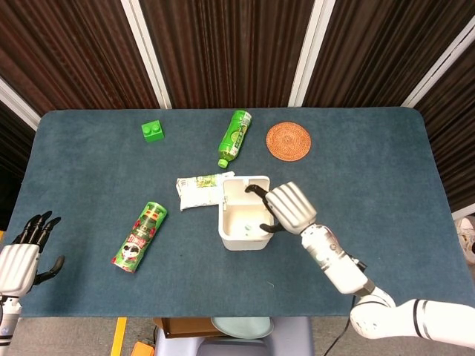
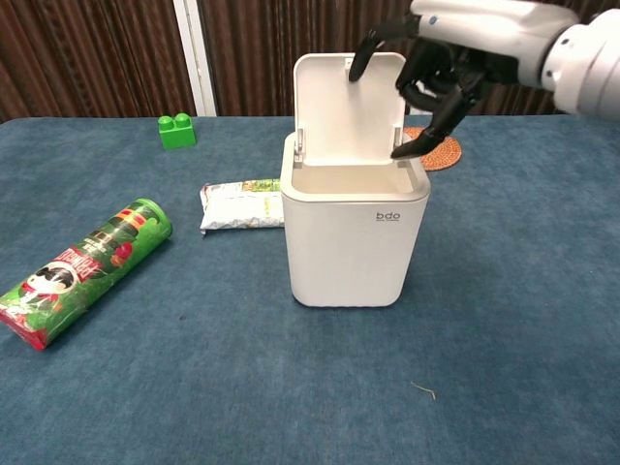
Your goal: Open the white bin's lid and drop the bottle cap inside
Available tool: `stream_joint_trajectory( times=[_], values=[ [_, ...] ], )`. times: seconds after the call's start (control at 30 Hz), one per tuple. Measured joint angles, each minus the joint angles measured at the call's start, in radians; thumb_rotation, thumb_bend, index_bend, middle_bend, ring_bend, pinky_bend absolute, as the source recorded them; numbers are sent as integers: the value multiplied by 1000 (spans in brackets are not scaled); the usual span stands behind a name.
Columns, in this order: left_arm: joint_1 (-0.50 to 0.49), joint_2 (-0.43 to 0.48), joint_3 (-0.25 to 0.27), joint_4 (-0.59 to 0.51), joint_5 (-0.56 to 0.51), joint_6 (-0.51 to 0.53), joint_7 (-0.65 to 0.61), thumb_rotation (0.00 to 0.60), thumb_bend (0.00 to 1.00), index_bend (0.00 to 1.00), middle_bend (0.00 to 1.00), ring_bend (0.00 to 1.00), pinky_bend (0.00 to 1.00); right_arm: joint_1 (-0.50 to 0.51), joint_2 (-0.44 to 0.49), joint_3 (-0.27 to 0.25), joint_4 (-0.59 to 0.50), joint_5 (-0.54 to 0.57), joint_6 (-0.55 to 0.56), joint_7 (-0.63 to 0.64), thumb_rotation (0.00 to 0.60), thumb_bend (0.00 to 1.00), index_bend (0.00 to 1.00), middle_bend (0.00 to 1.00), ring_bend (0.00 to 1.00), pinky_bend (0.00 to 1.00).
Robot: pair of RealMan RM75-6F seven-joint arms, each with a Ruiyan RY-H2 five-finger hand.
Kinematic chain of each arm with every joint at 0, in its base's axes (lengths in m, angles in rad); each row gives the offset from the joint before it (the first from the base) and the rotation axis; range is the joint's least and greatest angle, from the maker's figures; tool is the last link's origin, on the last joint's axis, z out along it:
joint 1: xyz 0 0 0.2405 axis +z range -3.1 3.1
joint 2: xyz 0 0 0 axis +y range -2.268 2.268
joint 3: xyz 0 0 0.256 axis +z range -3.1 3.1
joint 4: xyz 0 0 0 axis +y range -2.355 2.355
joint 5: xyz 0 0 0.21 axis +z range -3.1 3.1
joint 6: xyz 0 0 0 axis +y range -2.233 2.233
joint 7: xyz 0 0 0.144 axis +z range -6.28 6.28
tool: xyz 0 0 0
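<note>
Near the middle of your blue carpeted table (image 1: 386, 170) stands the white plastic bin (image 2: 355, 232), its lid (image 2: 351, 105) raised upright at the back. Your right hand (image 1: 288, 208) hangs over the bin's open mouth, fingers spread, holding nothing. Just left of the bin lies the white and green snack packet (image 1: 199, 190); further left and nearer you lies the green crisp tube (image 1: 140, 236). Behind the bin lies the green plastic bottle (image 1: 235, 136), with the round woven coaster (image 1: 288, 141) to its right and the green toy brick (image 1: 152, 130) well to its left. Your left hand (image 1: 22, 252) hovers over the table's near left corner.

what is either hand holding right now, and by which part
Nothing. The right hand hangs over the open white bin with fingers apart and no cap in them; the left hand is open above the table's left side.
</note>
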Motion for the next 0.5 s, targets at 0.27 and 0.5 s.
stream_joint_trajectory(
  times=[0.27,0.5],
  values=[
    [2,0,0,0,-3,2,3,600,370,122,41,34,322,-109,70,-48,-36,-109,167,4,600,127,407,879,849,854],
    [-2,-5,-5,5,-17,-8,15,600,369,127,46,37,323,-400,113,-167,85,-271,550,99,600,127,310,471,404,593]
  ],
)
